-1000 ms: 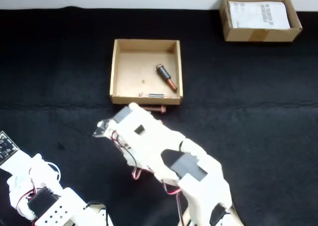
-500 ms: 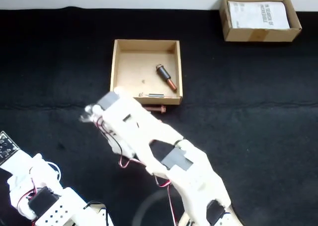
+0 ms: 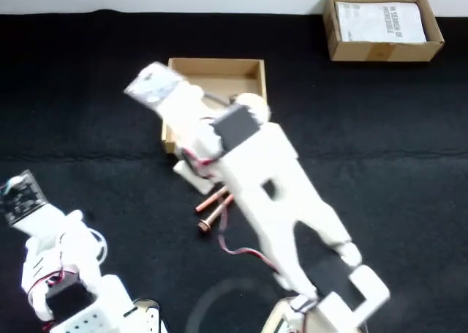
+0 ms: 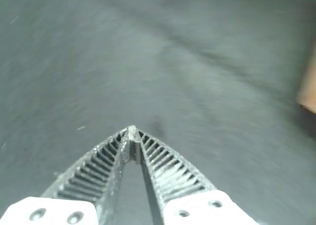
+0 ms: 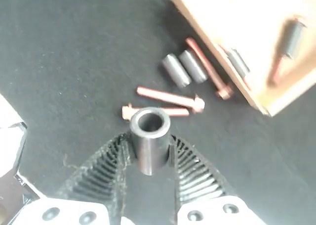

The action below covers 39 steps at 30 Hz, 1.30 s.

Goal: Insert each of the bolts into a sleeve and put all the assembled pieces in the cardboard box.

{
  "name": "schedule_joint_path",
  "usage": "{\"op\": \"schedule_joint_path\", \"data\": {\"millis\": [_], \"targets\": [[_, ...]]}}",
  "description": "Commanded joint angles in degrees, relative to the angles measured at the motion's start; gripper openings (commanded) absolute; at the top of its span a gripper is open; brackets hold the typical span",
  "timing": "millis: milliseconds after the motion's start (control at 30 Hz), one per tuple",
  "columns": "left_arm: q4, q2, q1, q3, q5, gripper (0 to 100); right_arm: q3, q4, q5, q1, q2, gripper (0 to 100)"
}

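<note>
Gripping a dark grey metal sleeve (image 5: pixel 149 136) in the right end effector (image 5: pixel 150 151), above loose copper bolts (image 5: pixel 170 98).
Keep the bore clear; spread the closed, empty left end effector (image 4: pixel 132 136) to fetch a bolt.

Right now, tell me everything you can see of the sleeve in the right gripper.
The sleeve is a short dark grey tube, metal by its look, thick-walled, its open end towards the wrist camera; the bore looks empty. It lies crosswise in the right gripper, pinched from both sides by the ribbed fingers. Copper bolts lie on the black table beyond it.
</note>
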Motion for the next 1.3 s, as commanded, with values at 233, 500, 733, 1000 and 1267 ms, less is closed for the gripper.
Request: {"op": "schedule_joint_path", "data": {"millis": [233, 500, 733, 1000, 1267], "targets": [[2.2, 27.4, 16.0, -24.0, 2.8, 2, 26.0, 0.5, -2.1, 13.3, -31.3, 0.7], [10.7, 57.9, 36.8, -54.0, 15.5, 1, 38.2, 0.3, -2.0, 25.0, -44.5, 0.7], [18.1, 78.3, 54.1, -63.7, 27.0, 1, 48.3, -2.9, -1.7, 34.7, -50.8, 0.7], [19.6, 98.9, 61.1, -72.0, 28.3, 1, 58.2, -10.1, -1.6, 37.1, -55.7, 0.7], [26.5, 116.4, 67.3, -82.5, 28.4, 1, 60.9, -12.7, -1.6, 37.2, -56.5, 0.7]]}}
